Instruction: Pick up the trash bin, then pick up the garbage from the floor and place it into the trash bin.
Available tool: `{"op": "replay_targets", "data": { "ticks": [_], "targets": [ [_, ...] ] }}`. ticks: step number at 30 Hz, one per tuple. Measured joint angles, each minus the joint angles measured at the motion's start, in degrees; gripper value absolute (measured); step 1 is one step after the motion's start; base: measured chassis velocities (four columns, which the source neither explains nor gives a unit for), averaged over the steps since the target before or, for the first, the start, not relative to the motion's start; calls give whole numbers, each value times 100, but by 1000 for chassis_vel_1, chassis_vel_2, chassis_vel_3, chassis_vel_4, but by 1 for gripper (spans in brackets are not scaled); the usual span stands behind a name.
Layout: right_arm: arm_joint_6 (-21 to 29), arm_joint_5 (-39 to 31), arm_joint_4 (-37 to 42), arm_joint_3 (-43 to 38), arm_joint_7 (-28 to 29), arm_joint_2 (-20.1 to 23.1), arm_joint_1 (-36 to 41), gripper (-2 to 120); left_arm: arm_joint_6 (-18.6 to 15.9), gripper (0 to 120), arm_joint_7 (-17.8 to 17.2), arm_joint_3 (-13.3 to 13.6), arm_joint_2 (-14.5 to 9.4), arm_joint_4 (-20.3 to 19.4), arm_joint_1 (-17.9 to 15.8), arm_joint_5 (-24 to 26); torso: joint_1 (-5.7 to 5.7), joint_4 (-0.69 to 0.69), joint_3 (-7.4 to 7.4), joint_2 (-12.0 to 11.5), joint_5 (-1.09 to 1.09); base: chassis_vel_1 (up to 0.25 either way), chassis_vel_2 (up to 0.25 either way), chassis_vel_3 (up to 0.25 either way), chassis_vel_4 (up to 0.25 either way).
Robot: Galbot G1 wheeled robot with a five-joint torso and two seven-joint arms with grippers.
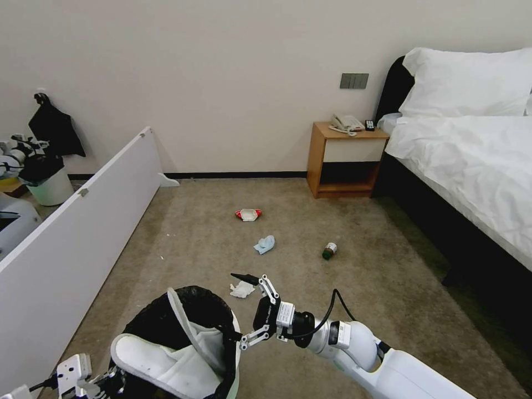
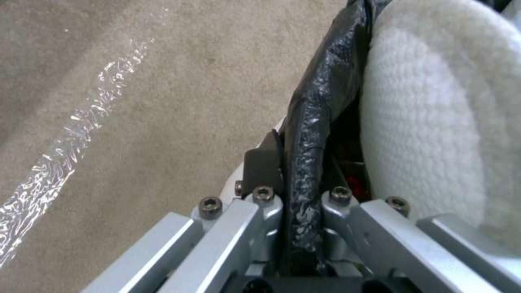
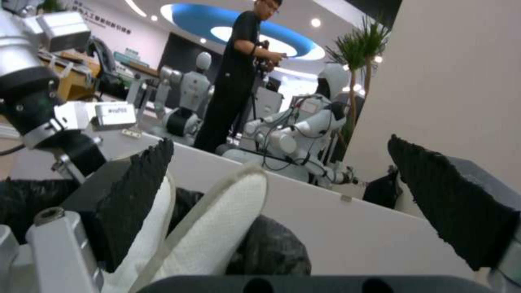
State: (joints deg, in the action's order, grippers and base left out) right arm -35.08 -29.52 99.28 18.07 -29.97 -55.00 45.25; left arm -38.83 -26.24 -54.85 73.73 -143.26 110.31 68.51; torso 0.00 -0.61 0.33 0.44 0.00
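Right end effector [image 1: 243,308] gapes wide beside trash bin [image 1: 219,316]; left end effector [image 2: 296,203], seemingly clamping its rim, is cut off.

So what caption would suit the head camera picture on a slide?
Left gripper clamps the black-bagged white round bin holding white slippers; open right gripper beside it, litter on beige carpet.
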Motion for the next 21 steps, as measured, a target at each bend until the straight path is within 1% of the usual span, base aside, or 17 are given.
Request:
{"op": "replay_targets", "data": {
  "ticks": [6,12,15,16,18,19,21],
  "targets": [
    [-4,-139,50,-96,-2,-9,16,100,0,2,7,0,16,2,4,1,0,0,0,0,0,0,0,0,0],
    [26,-247,169,-414,4,53,269,100,-1,2,9,1,22,2,-2,2,0,1,0,0,0,0,0,0,0],
    [102,-267,364,-956,136,178,681,100,-1,2,12,6,40,2,2,7,0,0,0,0,1,0,0,0,0],
    [102,-267,364,-956,136,178,681,100,-1,2,12,6,40,2,2,7,0,0,0,0,1,0,0,0,0],
    [162,-235,510,-1492,382,265,1008,100,-2,2,12,24,72,3,12,5,0,-1,0,0,0,0,0,0,0],
    [162,-235,510,-1492,382,265,1008,100,-2,2,12,24,72,3,12,5,0,-1,0,0,0,0,0,0,0],
    [272,-180,660,-1977,601,318,1308,100,-2,2,12,35,94,3,56,-32,0,-1,0,0,1,0,0,0,0]
  ]
}}
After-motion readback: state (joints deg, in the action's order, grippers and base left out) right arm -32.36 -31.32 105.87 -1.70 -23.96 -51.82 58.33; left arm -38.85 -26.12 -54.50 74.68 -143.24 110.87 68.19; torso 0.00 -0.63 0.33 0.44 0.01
